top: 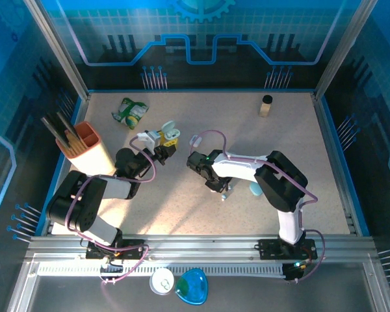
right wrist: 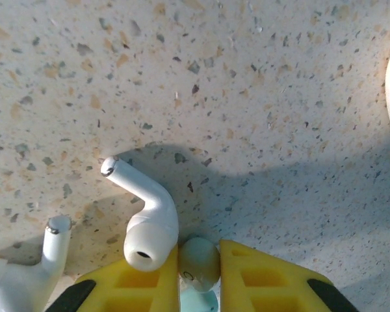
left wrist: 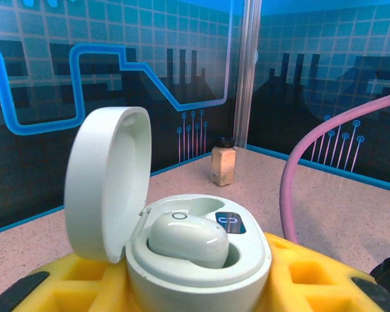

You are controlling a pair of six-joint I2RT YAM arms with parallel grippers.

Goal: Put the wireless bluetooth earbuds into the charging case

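Left gripper (left wrist: 198,292) jaws clamp the open charging case (left wrist: 110,182) with its seated earbud (left wrist: 188,240), while right gripper (right wrist: 198,273) jaws, nearly closed, pinch a pale earbud (right wrist: 198,260) down at the table (right wrist: 247,97).

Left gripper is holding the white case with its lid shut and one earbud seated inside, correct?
No. The lid stands open, swung up on the left, as the left wrist view shows. The rest holds: the left gripper holds the white case and one earbud sits inside.
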